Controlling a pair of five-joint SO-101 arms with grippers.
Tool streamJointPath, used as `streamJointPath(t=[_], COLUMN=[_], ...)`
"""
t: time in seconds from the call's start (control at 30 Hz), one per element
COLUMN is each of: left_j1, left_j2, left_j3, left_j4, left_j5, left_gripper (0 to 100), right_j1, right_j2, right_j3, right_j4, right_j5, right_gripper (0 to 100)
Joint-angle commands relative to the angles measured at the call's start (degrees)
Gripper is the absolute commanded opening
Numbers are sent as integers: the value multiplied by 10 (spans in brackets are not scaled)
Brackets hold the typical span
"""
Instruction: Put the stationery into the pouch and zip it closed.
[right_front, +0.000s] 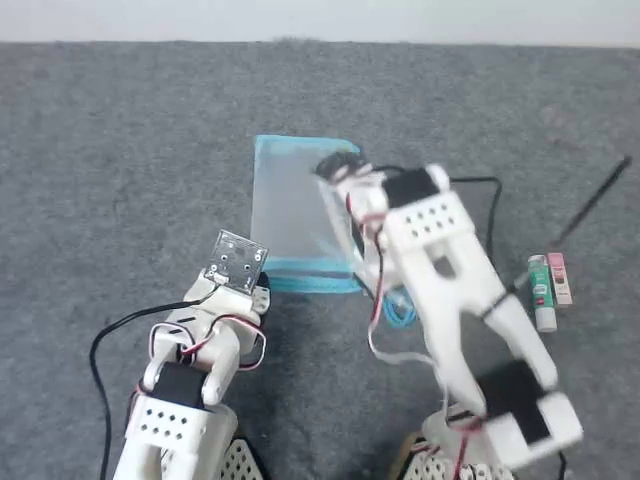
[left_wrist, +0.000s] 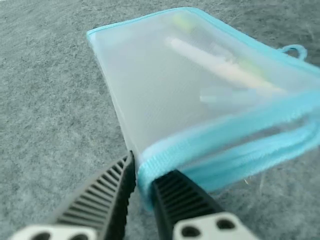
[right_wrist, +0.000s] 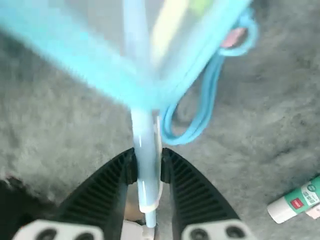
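The pouch (right_front: 295, 210) lies mid-table, near corner in the left gripper (left_wrist: 142, 175) — the pen (right_wrist: 142, 145), in the right gripper (right_wrist: 147, 162), meets its edge; the glue stick (right_front: 541, 290) lies well right.

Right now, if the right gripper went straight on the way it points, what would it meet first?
Probably the blue zipper edge of the pouch, just ahead of the right gripper; the pale pen it grips enters it.

Translucent pouch (right_front: 295, 205), clear pen (right_wrist: 142, 150) at mouth

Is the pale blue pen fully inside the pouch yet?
The pale blue pen is partly in: far end inside the pouch, near end outside, clamped in the right pincer.
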Motion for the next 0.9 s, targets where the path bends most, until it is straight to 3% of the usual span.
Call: streamJointPath(t=[0.0,0.2,0.7,0.87], left_j1=[4,4,4,4], left_j2=[-9,-9,-9,-8], left_j3=[-37,-36,-21,-21], left_j4=[-11,-11,-46,-46], left_j5=[7,7,7,7], left_gripper=[13,13,13,13], right_j1=[17,-1,-90,-104], right_j2=[84,176,204,203], right_j3=[-138,-254,-377,-409], right_j4=[27,60,51,51], right_j5=[-45,-95,-91,-62], right_gripper=[6,6,7,116])
